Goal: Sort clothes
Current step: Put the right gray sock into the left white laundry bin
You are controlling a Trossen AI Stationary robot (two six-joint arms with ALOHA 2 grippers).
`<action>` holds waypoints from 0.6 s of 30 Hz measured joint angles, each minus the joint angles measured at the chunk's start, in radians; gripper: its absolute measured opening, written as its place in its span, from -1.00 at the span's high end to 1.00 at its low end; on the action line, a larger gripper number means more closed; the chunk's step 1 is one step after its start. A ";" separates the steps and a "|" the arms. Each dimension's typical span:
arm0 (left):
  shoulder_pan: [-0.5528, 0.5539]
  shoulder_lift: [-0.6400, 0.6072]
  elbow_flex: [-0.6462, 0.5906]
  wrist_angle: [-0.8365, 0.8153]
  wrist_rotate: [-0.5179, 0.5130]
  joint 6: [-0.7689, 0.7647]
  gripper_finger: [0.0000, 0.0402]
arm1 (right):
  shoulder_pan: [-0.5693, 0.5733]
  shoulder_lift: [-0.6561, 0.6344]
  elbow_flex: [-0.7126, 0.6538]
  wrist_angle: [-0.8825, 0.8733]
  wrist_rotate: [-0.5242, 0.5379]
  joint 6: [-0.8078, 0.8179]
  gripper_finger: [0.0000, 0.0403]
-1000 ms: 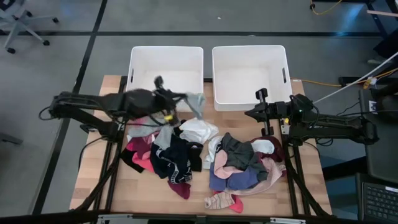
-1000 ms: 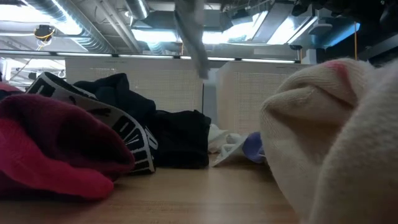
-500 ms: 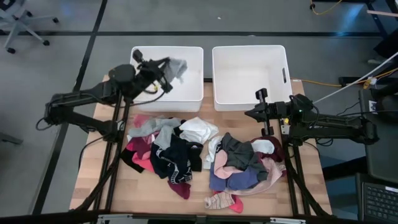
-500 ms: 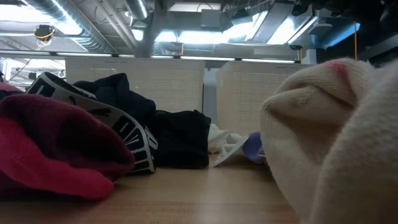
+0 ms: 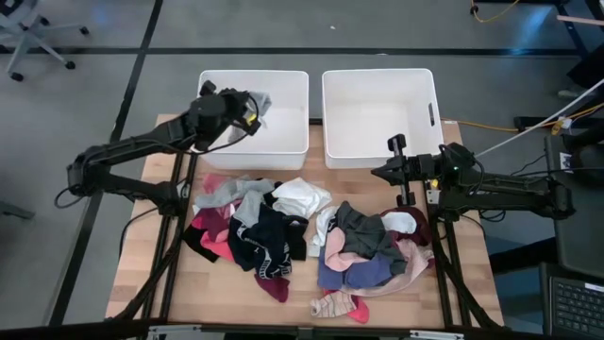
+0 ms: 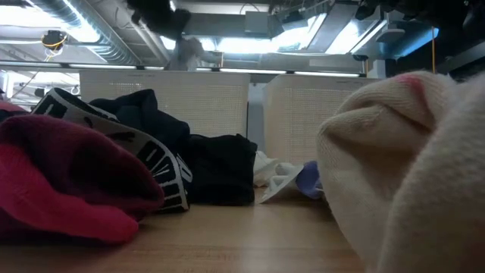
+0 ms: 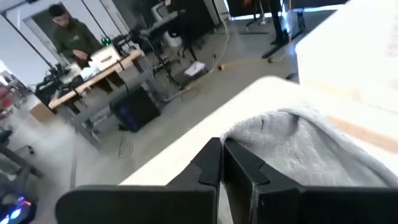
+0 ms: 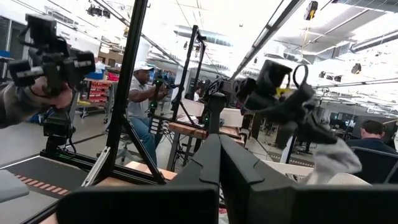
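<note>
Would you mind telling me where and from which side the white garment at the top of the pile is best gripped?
I would pinch the raised fold of the white garment from straight above. It lies on top of the clothes pile, bunched rather than flat, with nothing covering it, so its upper ridge gives the jaws something to close on. The right gripper, shut and empty near the right bin, is nearest.

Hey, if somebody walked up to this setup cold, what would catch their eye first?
Probably the heap of clothes spread across the wooden table, a tangle of pink, black, white and blue. Next, the left gripper shut on a grey garment, holding it over the left white bin. The right gripper waits shut near the right white bin.
</note>
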 joint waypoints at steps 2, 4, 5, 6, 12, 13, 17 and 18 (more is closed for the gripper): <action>0.007 0.004 -0.024 -0.003 0.007 -0.001 0.97 | 0.000 0.000 0.000 -0.002 0.000 0.000 0.97; 0.013 0.008 -0.042 -0.015 0.012 -0.002 0.97 | 0.000 0.000 0.000 -0.007 0.000 0.000 0.97; 0.014 0.011 -0.046 -0.015 0.017 -0.002 0.97 | 0.000 0.000 0.000 -0.009 0.000 0.000 0.97; 0.014 0.012 -0.052 -0.014 0.020 -0.005 0.97 | 0.000 0.000 0.000 -0.010 0.000 0.000 0.97; 0.038 0.012 -0.066 -0.060 0.036 -0.088 0.82 | 0.000 0.000 0.000 -0.010 0.000 0.000 0.97; 0.043 0.012 -0.066 -0.072 0.050 -0.099 0.77 | 0.000 0.000 0.000 -0.010 0.000 0.000 0.97; 0.057 0.012 -0.067 -0.108 0.092 -0.129 0.48 | 0.000 0.000 0.000 -0.013 0.000 0.000 0.97; 0.058 0.012 -0.067 -0.114 0.099 -0.135 0.41 | 0.000 0.000 0.000 -0.013 0.000 0.000 0.97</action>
